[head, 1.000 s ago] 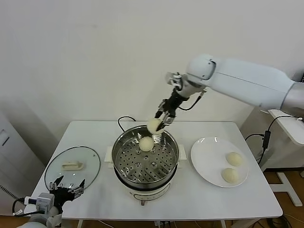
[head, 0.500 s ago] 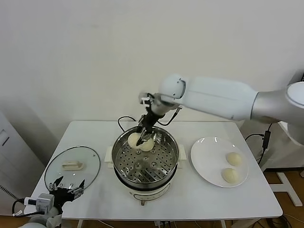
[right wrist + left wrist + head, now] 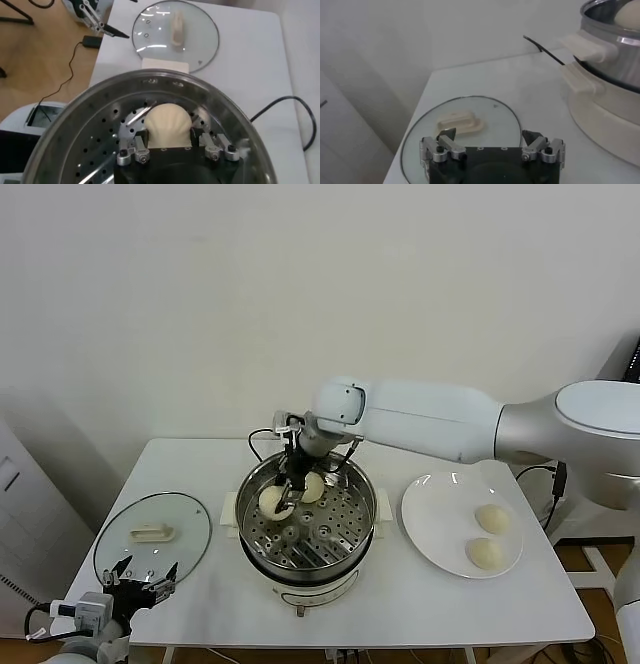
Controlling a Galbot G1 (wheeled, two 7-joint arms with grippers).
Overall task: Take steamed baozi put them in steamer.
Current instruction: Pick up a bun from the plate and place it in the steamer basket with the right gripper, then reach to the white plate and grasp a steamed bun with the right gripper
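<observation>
At the desk's [image 3: 200,474] near left corner the left claw [image 3: 140,576] sits parked with its fingers spread apart and nothing between them, just in front of the round glass lid [image 3: 152,536], which lies flat on the desk with its white knob up.

In the middle stands the steamer [image 3: 306,522], a shiny steel pot on a white base with a perforated tray inside. The right arm reaches into it from the right, and the right claw [image 3: 287,496] is down inside the pot, clenched around a cream-white baozi [image 3: 272,502] over the left part of the tray; the right wrist view shows that bun [image 3: 165,126] pinched between the two fingers just above the perforations. A second baozi [image 3: 312,487] rests on the tray just beside it, toward the back.

To the right, a flat white plate [image 3: 432,514] carries two more buns, the farther bun [image 3: 491,518] and the nearer bun [image 3: 484,553], close together near its right edge.
</observation>
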